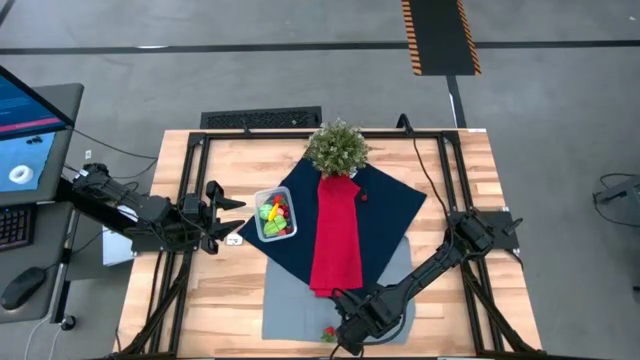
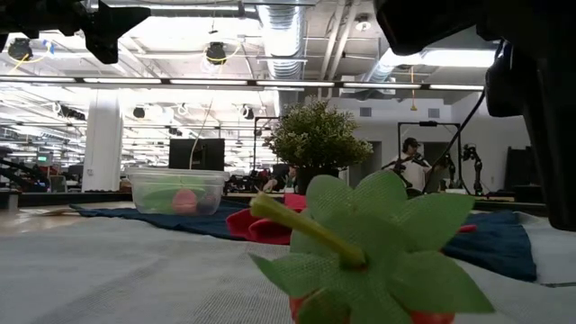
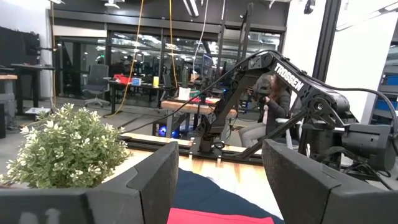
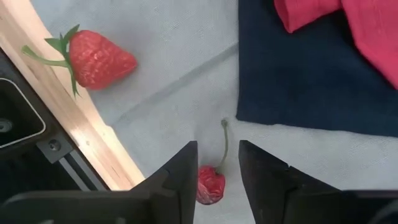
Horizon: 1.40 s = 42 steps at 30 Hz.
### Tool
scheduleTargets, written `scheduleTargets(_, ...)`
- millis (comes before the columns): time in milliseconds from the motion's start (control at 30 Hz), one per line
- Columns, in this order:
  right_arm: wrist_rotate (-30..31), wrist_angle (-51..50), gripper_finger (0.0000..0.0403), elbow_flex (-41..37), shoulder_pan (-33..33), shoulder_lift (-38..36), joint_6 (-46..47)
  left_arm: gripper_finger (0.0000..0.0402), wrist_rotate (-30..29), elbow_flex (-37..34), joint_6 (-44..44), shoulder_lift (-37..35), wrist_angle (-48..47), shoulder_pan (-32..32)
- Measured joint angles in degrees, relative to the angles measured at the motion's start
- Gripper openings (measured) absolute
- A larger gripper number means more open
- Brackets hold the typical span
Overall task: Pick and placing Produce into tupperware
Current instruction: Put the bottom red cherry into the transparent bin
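Currently you see the right claw (image 4: 216,180) low over the grey cloth (image 4: 174,93) at the near edge of the worktop (image 1: 470,160), its fingers (image 4: 180,180) parted with a small red cherry (image 4: 210,184) between them. Contact with the cherry cannot be confirmed. The cherry's stem points away from the claw toward the navy cloth (image 4: 305,81). A strawberry (image 4: 93,58) with green leaves lies well apart from the cherry, near the wooden edge of the worktop.

In the high view, locate the right claw (image 1: 345,335) at the near edge, just beside the strawberry (image 1: 328,334). The low view shows the strawberry's leaves (image 2: 378,243) close to the camera.

The left claw (image 1: 225,215) hangs raised at the left side of the worktop with its fingers (image 3: 149,180) spread and nothing between them.

The tupperware (image 1: 273,215) stands on the navy cloth (image 1: 400,205), left of the red cloth strip (image 1: 338,240). It holds green, yellow and red produce (image 1: 272,211). The potted plant (image 1: 337,148) stands at the far end of the red strip.
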Motion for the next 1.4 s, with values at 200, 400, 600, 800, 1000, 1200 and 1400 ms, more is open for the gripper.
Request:
scheduleTargets(200, 0.0, -0.2, 0.0127, 0.0, 0.7, 0.0, 1.5, 0.0222, 0.0, 0.0, 0.0, 0.0, 0.0, 0.0)
scheduleTargets(400, 0.3, 0.2, 0.0119, -0.5, 0.7, 0.0, 2.5, 0.0222, 0.0, 0.0, -0.4, 0.0, 0.0, 0.0)
scheduleTargets(600, 0.0, 0.6, 0.0118, -2.6, 1.0, 0.0, 3.6, 0.0222, 0.0, 0.0, -0.5, 0.0, 0.0, 0.0)
scheduleTargets(800, 0.2, 2.2, 0.0118, -3.4, 1.0, 0.0, 3.6, 0.0222, 0.0, 0.0, -0.5, 0.0, 0.0, 0.0)
scheduleTargets(1000, 0.2, 5.1, 0.0118, -4.1, 1.0, 0.0, 3.6, 0.0222, 0.0, 0.0, -0.5, 0.0, 0.0, 0.0)
scheduleTargets(1200, 0.1, 5.5, 0.0118, -4.4, 1.0, 0.0, 3.6, 0.0222, 0.0, 0.0, -0.5, 0.0, 0.0, 0.0)
scheduleTargets(1400, 0.1, 5.6, 0.0106, -4.4, 1.0, 0.0, 3.5, 0.0222, 0.0, 0.0, -0.5, 0.0, 0.0, 0.0)
